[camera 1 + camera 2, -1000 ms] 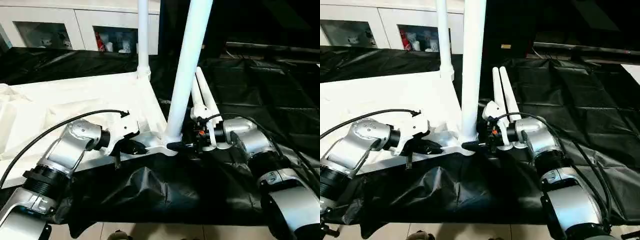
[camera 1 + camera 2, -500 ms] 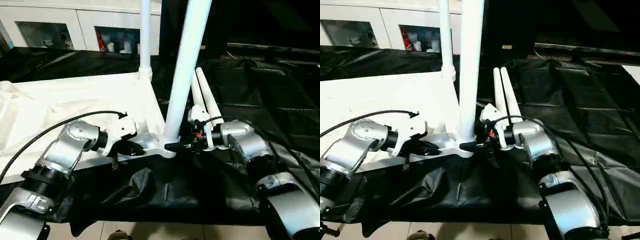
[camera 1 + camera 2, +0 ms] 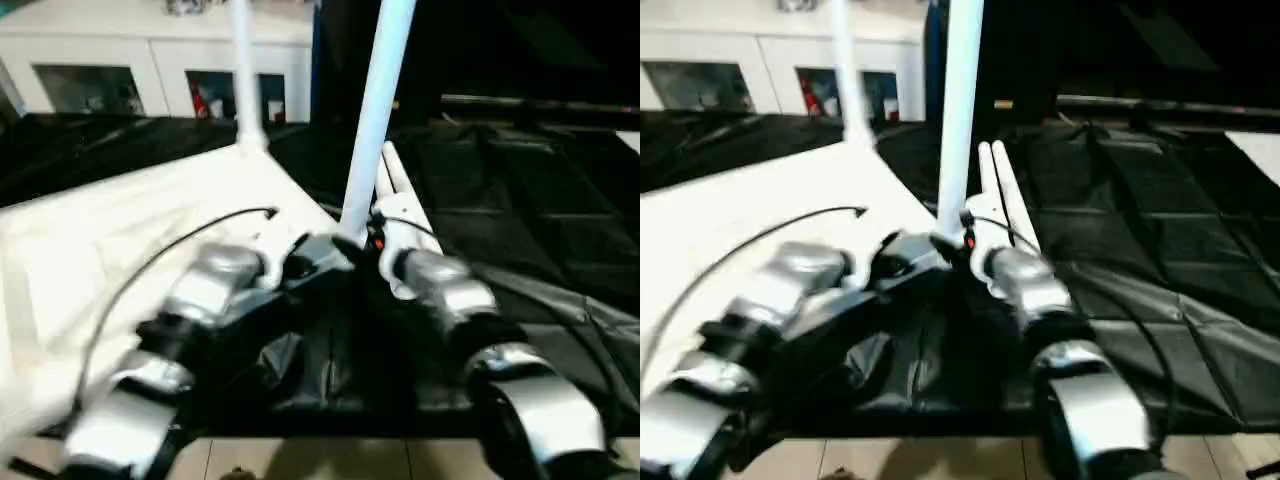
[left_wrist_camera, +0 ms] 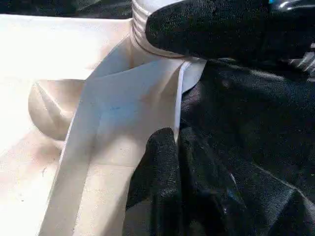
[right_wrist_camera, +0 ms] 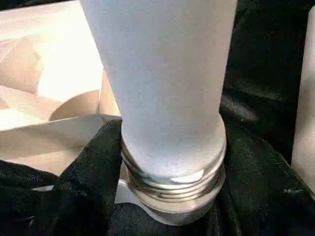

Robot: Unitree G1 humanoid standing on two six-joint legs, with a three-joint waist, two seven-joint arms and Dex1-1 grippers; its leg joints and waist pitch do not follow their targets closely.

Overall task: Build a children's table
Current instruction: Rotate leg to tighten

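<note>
The children's table top lies upside down on black cloth, white and rimmed. Two white legs stand in its corner sockets: a far leg and a near leg. Two loose legs lie side by side on the cloth just behind the near corner. My left gripper is shut on the top's rim beside the near socket. My right gripper is closed around the near leg's threaded base, one black finger pressed against it.
A white cabinet with glass doors stands along the back. Crumpled black cloth covers the ground to the right and front. Pale floor shows at the near edge.
The table top and my arms have swung and blurred, so my arms are turning the table. My right gripper's fingers have drawn in around the near leg's base. The left gripper keeps its hold on the rim.
</note>
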